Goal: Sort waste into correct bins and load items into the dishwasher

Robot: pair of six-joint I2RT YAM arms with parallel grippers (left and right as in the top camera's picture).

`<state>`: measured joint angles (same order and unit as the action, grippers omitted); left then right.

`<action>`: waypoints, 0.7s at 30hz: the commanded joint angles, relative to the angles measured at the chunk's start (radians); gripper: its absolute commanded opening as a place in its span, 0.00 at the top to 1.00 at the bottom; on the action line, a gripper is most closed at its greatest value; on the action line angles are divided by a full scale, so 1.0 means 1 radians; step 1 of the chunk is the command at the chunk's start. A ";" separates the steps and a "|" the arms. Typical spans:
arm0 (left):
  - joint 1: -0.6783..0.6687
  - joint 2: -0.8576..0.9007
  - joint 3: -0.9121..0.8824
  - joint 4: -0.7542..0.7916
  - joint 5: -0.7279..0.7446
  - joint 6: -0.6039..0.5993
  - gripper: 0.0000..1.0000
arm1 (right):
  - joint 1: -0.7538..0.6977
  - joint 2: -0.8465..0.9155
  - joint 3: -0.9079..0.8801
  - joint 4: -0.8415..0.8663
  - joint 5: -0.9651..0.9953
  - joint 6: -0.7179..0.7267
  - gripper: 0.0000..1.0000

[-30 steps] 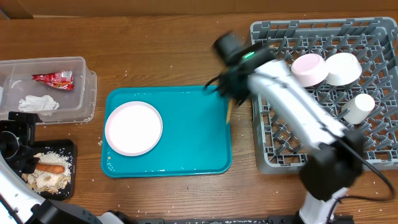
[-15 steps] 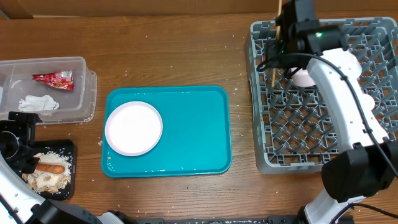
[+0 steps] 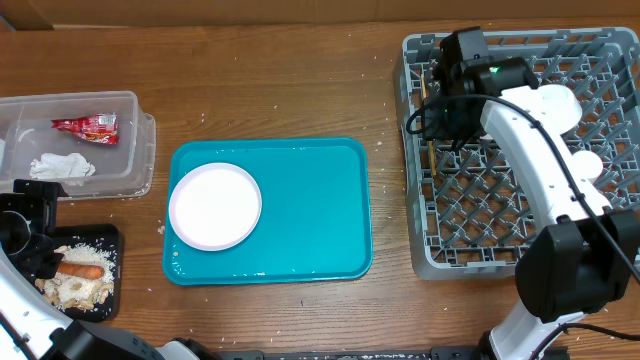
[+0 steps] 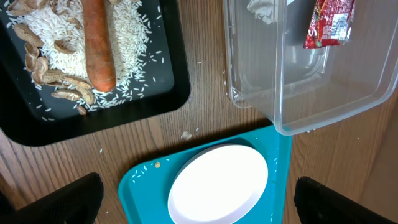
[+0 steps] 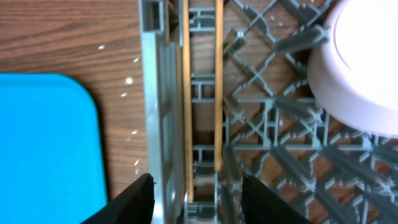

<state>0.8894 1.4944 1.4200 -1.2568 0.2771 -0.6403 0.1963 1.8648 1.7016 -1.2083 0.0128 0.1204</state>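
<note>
The wooden chopsticks [image 5: 217, 87] lie side by side in the leftmost column of the grey dish rack [image 5: 267, 124], also seen from overhead [image 3: 431, 140]. My right gripper [image 5: 198, 190] is open just above them, fingers either side, at the rack's [image 3: 480, 225] left edge [image 3: 438, 100]. A white bowl [image 5: 367, 68] [image 3: 556, 100] and the cup [image 3: 588, 165] sit in the rack. The white plate [image 3: 215, 207] [image 4: 217, 186] lies on the teal tray [image 3: 310, 220]. My left gripper [image 4: 199, 208] is open and empty near the black tray [image 3: 108, 240].
The clear tub [image 3: 125, 105] [image 4: 323, 106] holds the red wrapper [image 3: 86, 126] [image 4: 329, 22] and the white tissue [image 3: 60, 166]. The black tray [image 4: 155, 93] holds the carrot stick [image 4: 98, 43] [image 3: 80, 270] and pale crumbs [image 4: 62, 56]. Crumbs dot the wooden table.
My right arm carried the chopsticks from the teal tray to the rack's left edge. They now lie in the rack, and the gripper is open above them. The left arm has not moved.
</note>
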 commanded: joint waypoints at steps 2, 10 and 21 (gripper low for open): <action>-0.007 0.006 0.006 0.001 0.004 0.009 0.00 | 0.062 -0.072 0.144 -0.035 -0.210 0.037 0.50; -0.006 0.006 0.006 0.001 0.004 0.009 0.00 | 0.283 -0.079 0.115 0.087 -0.457 0.097 0.00; -0.006 0.006 0.006 0.001 0.004 0.009 0.00 | 0.592 0.105 0.004 0.248 -0.212 0.423 0.04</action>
<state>0.8894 1.4944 1.4200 -1.2568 0.2775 -0.6403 0.7410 1.8954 1.7237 -0.9718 -0.2451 0.4355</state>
